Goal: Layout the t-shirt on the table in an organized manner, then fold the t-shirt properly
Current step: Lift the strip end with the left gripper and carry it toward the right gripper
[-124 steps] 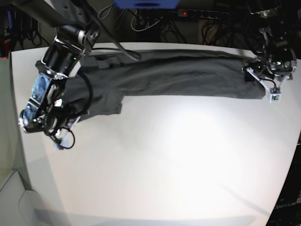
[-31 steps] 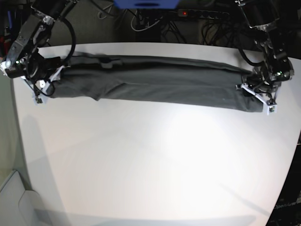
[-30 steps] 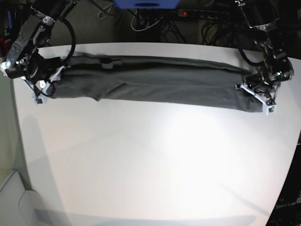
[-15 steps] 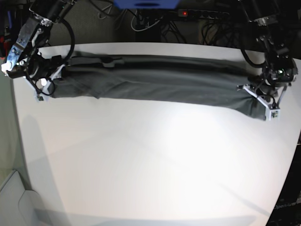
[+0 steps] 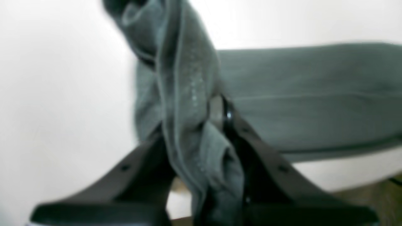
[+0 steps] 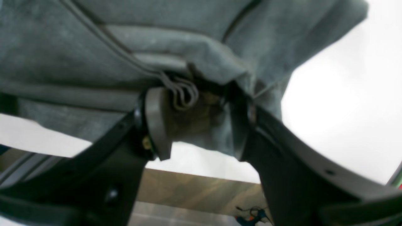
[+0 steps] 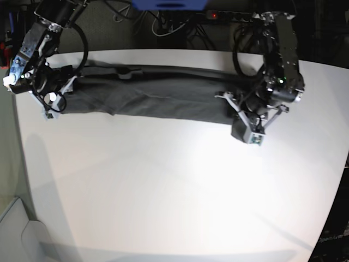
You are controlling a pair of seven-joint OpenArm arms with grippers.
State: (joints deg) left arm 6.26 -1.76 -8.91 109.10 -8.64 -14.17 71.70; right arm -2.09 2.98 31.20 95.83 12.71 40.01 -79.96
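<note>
Two end effectors are at opposite ends of a dark grey t-shirt [image 7: 158,97] stretched in a long band across the upper part of the white counter [image 7: 174,191]. At right in the base view, the left end effector [image 7: 246,121] is clamped narrow on a bunched end of cloth. At upper left, the right end effector [image 7: 50,103] stands wider, its fingers [image 6: 157,125] open around folded hem layers.

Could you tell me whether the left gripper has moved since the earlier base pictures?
Yes. The left gripper, shut on the t-shirt, has carried that end inward from the table edge.
</note>
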